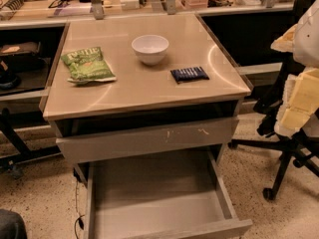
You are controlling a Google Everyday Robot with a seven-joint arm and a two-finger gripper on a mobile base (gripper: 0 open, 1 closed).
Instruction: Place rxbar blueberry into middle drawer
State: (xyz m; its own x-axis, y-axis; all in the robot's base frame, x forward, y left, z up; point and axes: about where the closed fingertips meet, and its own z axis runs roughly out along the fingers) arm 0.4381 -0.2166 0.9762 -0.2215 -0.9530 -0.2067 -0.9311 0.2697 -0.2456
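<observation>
Flat on the tabletop (144, 91), close to the right edge and nearer the front right corner than the back: the blue bar (189, 74), face up, long side roughly parallel to the front edge. A little apart from the white bowl (150, 49), set further back near the middle. Well apart from the green chip bag (87, 64) over by the left edge.

Probably light, thin and fairly firm inside a slick wrapper. Likely to slide rather than lift if nudged from one side. Not fragile, but apt to slip out of a weak pinch. Best taken from above, across the short width at the middle, with one finger down along each long side. Very little height to grip, so low against the tabletop.

The gripper is at the right edge of this view, neither over the tabletop nor over the drawers. The jaws are spread. Nothing seen held or touched.

Below the front edge, pulled well out: the open drawer (154, 193), with a smooth grey floor and nothing lying in it. Above it the scratched drawer (149, 139), out only a little. Blue bar not yet picked up. Whole carry from tabletop down into the open drawer left to do.
</observation>
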